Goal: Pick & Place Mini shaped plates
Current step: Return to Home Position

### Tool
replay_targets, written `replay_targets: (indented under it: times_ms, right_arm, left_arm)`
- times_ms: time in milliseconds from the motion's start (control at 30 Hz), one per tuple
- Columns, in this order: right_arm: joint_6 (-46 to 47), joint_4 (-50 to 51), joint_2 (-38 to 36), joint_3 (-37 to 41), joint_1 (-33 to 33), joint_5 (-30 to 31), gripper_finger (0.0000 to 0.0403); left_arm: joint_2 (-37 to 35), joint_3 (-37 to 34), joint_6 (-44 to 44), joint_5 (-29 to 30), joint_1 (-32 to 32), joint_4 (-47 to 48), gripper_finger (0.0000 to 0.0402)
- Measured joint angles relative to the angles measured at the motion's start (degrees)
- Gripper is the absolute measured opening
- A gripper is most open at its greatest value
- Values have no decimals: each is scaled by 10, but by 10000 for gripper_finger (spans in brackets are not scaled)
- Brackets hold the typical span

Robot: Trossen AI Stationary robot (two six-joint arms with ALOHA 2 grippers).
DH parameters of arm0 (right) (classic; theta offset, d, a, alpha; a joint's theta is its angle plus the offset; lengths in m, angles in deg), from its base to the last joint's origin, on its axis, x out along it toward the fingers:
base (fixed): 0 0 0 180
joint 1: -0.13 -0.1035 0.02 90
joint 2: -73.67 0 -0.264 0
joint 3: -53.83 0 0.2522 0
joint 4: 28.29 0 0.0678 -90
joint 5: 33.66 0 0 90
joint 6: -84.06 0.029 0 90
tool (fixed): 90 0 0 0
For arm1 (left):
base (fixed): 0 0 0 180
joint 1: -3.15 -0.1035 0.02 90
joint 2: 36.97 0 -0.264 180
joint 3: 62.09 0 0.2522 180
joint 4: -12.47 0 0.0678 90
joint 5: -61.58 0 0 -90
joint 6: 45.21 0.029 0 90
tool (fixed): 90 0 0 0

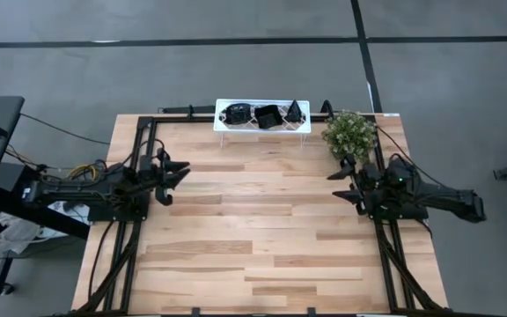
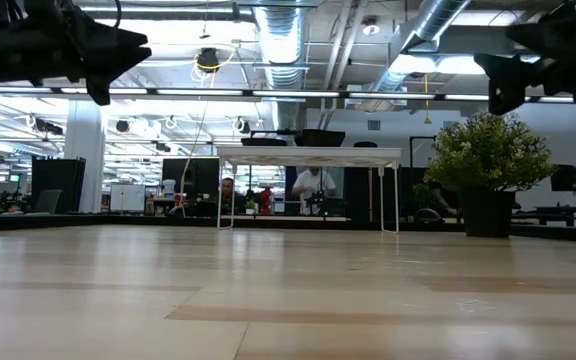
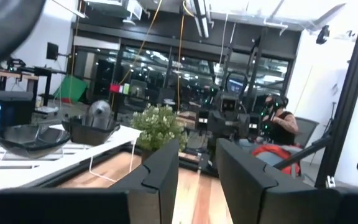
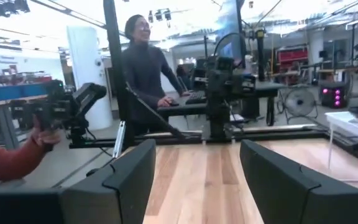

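Okay: plates point(image 1: 266, 115) sit on the white tray point(image 1: 236, 127) at the surface's point(image 1: 262, 251) far edge. Left hand point(image 1: 178, 175) and right hand point(image 1: 343, 181) hang spread, empty. Park level, right one clear of the plant point(image 1: 350, 132).

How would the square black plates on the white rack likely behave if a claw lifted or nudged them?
The square black plates look glossy, so probably slippery to grip. They appear rigid, likely brittle if dropped. The white rack stands on thin legs, so a hard push might shift it.
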State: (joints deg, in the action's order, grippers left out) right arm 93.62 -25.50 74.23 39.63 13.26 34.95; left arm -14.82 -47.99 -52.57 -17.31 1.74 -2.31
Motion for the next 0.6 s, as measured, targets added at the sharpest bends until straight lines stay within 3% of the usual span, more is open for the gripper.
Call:
replay_targets:
  times_ms: [467,600]
  right_arm:
    - [-9,74,3,0,1,5,230]
    - [-9,74,7,0,-3,5,230]
  left_arm:
    - [-23,0,2,-1,0,6,111]
    - [-25,0,-24,-38,0,6,111]
